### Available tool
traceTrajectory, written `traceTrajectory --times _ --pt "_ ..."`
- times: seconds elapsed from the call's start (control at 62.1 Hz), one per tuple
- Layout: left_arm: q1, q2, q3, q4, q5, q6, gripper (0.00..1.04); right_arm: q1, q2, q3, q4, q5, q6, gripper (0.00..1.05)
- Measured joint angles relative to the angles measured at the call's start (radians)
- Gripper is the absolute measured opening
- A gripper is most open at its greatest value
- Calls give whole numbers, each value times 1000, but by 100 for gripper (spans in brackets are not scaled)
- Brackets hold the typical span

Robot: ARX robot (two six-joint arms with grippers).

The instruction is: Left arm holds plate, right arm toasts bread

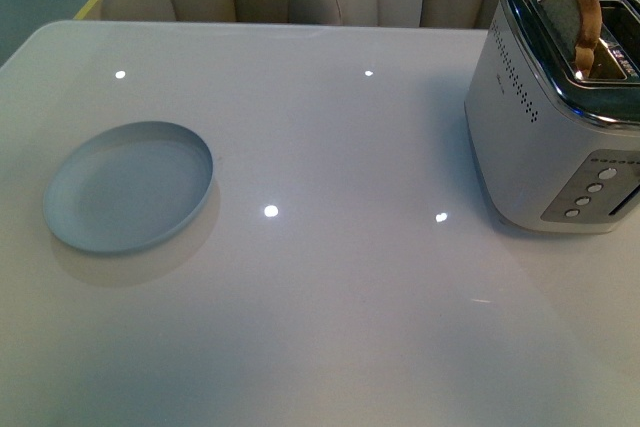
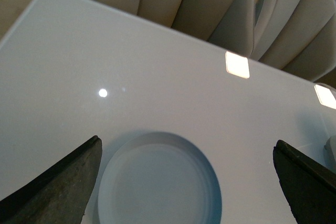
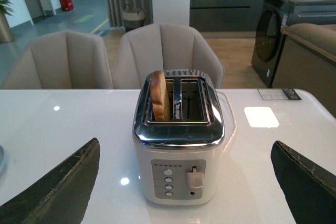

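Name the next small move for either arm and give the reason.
Probably lower the left claw onto the plate and close on its rim. The plate lies empty on the table with the open claw still high above it, while the bread stands raised in the toaster slot, ready for the right claw.

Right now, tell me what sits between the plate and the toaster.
Nothing: only bare white table separates the plate from the toaster, seen in the front view.
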Motion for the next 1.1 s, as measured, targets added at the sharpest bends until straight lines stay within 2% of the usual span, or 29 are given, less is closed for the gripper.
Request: traceTrajectory --times 0.193,0.242,0.258,0.306,0.37,0.515,0.741,1.095 --pt "-92 -281 -206 68 -23 -40 98 0 0 0 0 0 0 96" --pt "-123 -372 -278 72 -55 -45 97 0 0 0 0 0 0 96" --pt "-151 -405 -323 132 -142 -13 92 0 0 0 0 0 0 96" --pt "-197 -462 -399 224 -280 54 83 0 0 0 0 0 0 96" --pt "-222 -546 -474 246 -357 116 72 0 0 0 0 0 0 96" --pt "-228 -646 -617 291 -384 175 44 0 0 0 0 0 0 96" --pt "-230 -829 -650 142 -384 188 3 0 0 0 0 0 0 96" --pt "-230 -1078 -657 -86 -384 194 3 0 0 0 0 0 0 96"
